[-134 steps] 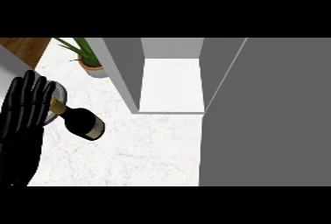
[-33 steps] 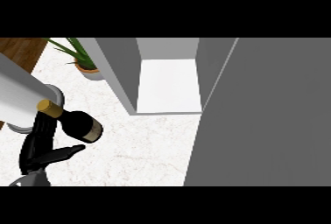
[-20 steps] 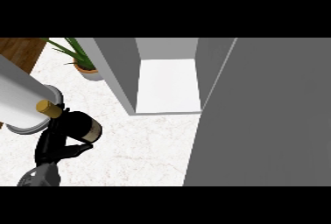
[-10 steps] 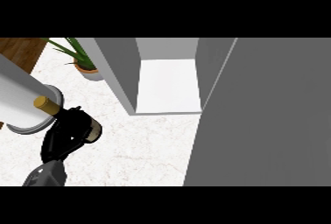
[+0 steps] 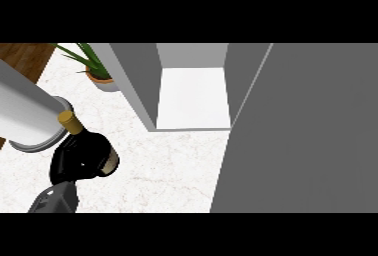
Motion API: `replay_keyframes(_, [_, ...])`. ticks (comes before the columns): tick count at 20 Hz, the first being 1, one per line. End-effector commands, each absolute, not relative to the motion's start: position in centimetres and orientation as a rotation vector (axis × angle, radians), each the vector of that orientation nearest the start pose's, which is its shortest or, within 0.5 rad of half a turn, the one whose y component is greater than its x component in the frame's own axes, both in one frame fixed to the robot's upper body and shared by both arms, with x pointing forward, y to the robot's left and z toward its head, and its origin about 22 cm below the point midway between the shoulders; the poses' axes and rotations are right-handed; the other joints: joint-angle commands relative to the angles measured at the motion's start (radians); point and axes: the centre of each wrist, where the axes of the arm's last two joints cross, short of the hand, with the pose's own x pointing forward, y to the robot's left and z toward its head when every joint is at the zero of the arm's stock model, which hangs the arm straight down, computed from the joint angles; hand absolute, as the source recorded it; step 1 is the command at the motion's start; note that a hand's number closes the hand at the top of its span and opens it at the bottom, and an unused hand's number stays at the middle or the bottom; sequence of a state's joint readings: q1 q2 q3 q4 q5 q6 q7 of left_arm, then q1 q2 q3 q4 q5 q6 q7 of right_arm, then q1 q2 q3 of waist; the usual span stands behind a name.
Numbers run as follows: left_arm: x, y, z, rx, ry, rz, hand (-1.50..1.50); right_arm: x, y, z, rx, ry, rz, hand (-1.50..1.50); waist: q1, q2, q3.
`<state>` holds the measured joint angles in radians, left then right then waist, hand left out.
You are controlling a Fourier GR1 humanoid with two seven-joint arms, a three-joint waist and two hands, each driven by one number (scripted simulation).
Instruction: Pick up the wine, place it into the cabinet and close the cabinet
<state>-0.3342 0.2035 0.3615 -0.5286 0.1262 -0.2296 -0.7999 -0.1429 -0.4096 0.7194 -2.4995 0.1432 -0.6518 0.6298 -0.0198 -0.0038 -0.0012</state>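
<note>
1. The wine (image 5: 103, 150) stands on the desk (image 5: 170, 170) at the view's left, seen almost from above, its gold-capped neck (image 5: 71, 121) pointing up and leftward. Only the neck, the dark shoulder and a sliver of label show.
2. A black hand (image 5: 74, 165) is wrapped round the bottle's body from the lower left, fingers curled about it and hiding most of it. Its grey forearm (image 5: 53, 200) enters at the lower left edge. Going by that side of the view, I judge it to be the left hand.
3. The open cabinet (image 5: 193, 97) lies up and to the right of the bottle, its pale floor facing the viewer between grey side walls, well apart from the hand across bare desk. The move ahead turns on carrying the bottle that way while staying upright.
4. The cabinet door (image 5: 303, 130) fills the right side and hides whatever is behind it; no right hand shows.
5. A big pale cylinder (image 5: 29, 117) just beside the neck is cut off at the left edge; I cannot identify it. A potted plant (image 5: 96, 70) sits beyond.
</note>
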Motion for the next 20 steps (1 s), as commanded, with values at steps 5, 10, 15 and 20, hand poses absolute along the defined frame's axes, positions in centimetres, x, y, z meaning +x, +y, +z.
replay_keyframes(5, [24.7, 31.0, -13.5, -0.166, -1.719, 0.076, 1.50, 9.4, -16.3, 20.6, 0.195, -1.935, 0.113, -1.50, 0.010, -0.006, 0.001])
replay_keyframes(10, [23.5, 28.5, -13.7, -0.260, -1.711, 0.024, 1.50, 8.9, -17.0, 20.8, 0.191, -1.930, 0.125, -1.50, 0.015, -0.008, 0.002])
replay_keyframes(15, [22.8, 26.9, -13.0, -0.376, -1.715, 0.008, 1.50, 8.1, -17.3, 20.7, 0.202, -1.938, 0.118, -1.50, 0.012, -0.011, 0.002])
replay_keyframes(20, [23.3, 24.5, -9.6, -0.381, -1.735, -0.034, 1.50, 7.9, -17.2, 20.9, 0.203, -1.944, 0.120, -1.50, 0.016, -0.012, 0.001])
